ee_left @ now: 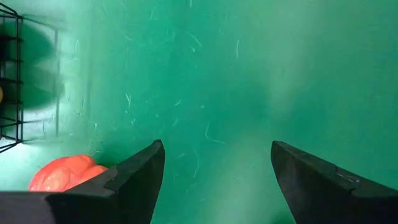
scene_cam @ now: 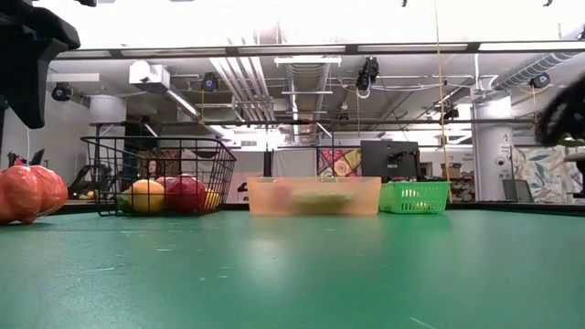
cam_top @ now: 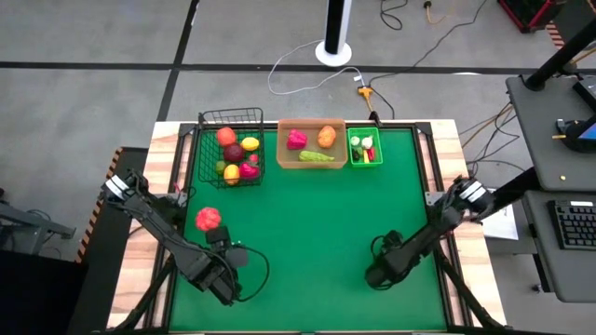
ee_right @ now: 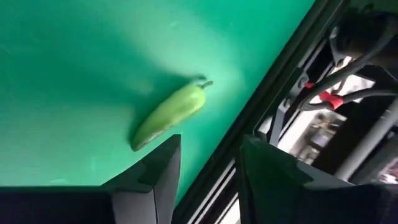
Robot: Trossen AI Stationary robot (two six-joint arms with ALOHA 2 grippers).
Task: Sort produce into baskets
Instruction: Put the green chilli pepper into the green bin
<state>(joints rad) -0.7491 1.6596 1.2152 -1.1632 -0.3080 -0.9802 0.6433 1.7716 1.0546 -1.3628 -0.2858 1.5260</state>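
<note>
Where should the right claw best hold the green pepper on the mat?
Grip the green pepper across its thick middle, from above: it lies flat, long and narrow, tapering toward its tip. The right claw is open.

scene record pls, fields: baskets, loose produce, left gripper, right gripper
baskets: black wire basket, tan tray and green bin in a row at the table's far edge, all holding produce
loose produce: red-orange piece on the mat near the left arm; green pepper by the right table edge
left gripper: open, empty, beside the red-orange piece
right gripper: open, empty, near the green pepper
</note>
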